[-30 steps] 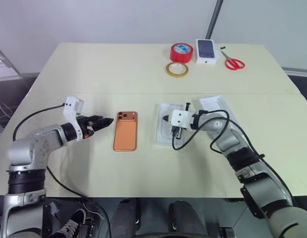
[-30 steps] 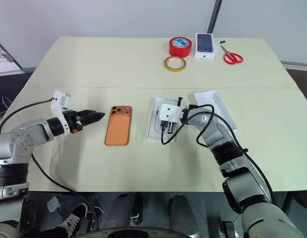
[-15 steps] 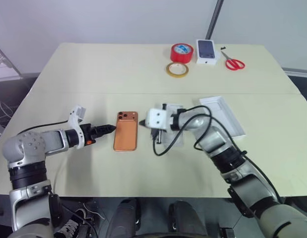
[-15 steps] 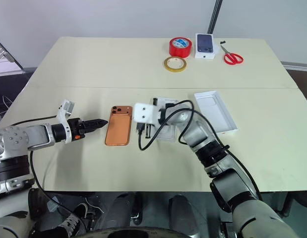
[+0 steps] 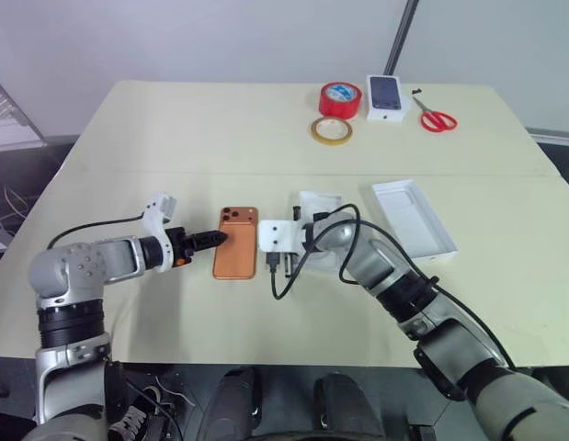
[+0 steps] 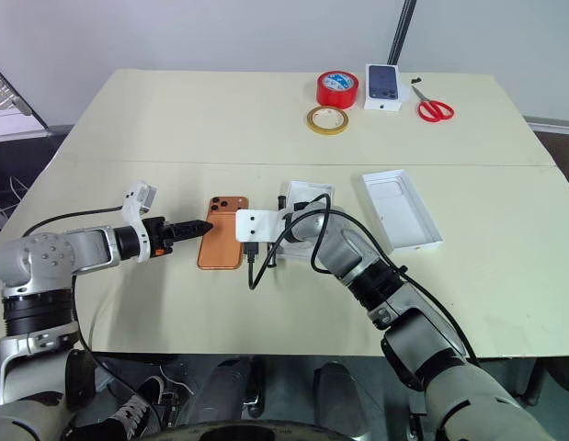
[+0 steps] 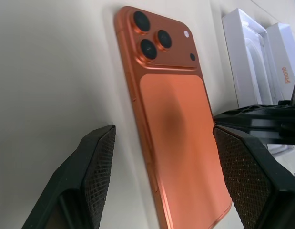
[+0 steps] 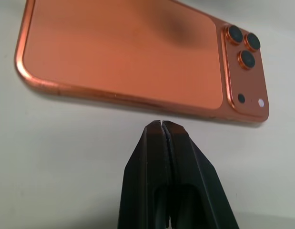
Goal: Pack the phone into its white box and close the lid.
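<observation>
You had the left gripper (image 7: pixel 161 183) spread wide astride the phone (image 5: pixel 235 254), holding nothing, the right gripper (image 8: pixel 162 125) pinched empty beside it, apparently not touching; brace that edge before closing.

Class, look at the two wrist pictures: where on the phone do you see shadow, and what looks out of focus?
Left wrist view: a soft dark shadow lies mid-back on the phone, and the near fingers look slightly soft. Right wrist view: a shadow darkens the phone's far edge near the lenses, and the shut right gripper blurs toward the bottom.

Closed tool (image 8: pixel 163 125) beside phone (image 8: pixel 123 57)
</observation>
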